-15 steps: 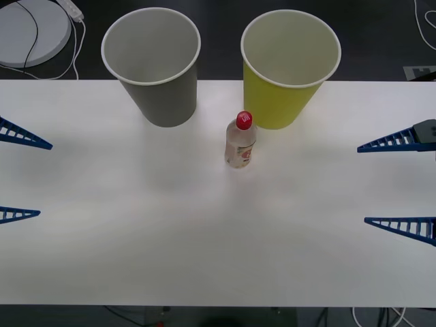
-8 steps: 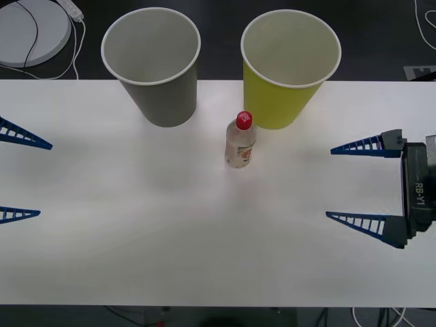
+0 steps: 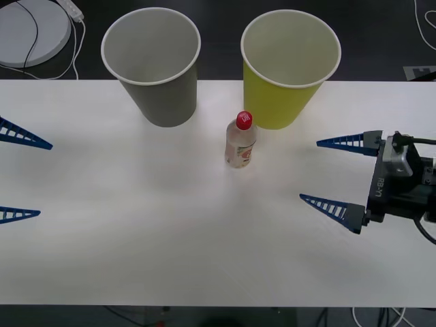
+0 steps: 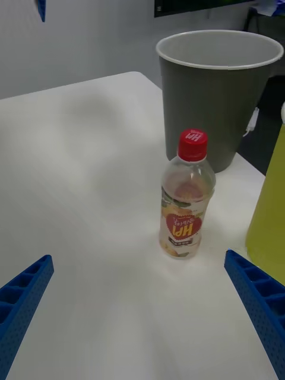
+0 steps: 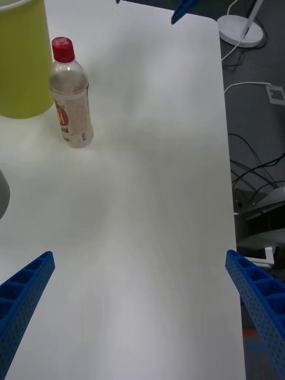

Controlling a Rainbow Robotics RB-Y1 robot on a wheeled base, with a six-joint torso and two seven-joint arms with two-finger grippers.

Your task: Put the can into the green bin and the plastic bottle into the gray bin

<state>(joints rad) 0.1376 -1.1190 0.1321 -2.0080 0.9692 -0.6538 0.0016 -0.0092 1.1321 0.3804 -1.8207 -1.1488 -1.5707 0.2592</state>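
The plastic bottle [image 3: 240,141], clear with a red cap, stands upright on the white table just in front of the green bin [image 3: 289,68]. Left of that stands the gray bin [image 3: 151,65]; both cups are upright. My right gripper [image 3: 309,170] is open well above the table, to the right of the bottle and apart from it. Its wrist view shows the bottle [image 4: 185,199] straight ahead between the spread fingers, the gray bin [image 4: 217,95] behind it. At the table's left edge my left gripper [image 3: 45,179] waits open. The can is out of view.
A white round base [image 3: 30,30] with cables lies on the floor beyond the table's far left corner. The white table [image 3: 170,238] stretches bare in front of the bottle. The left wrist view shows the table's edge with cables [image 5: 255,172] on the floor past it.
My right arm has come in from the right edge toward the bottle, fingers still spread. The left arm, bottle and both cups have not moved.
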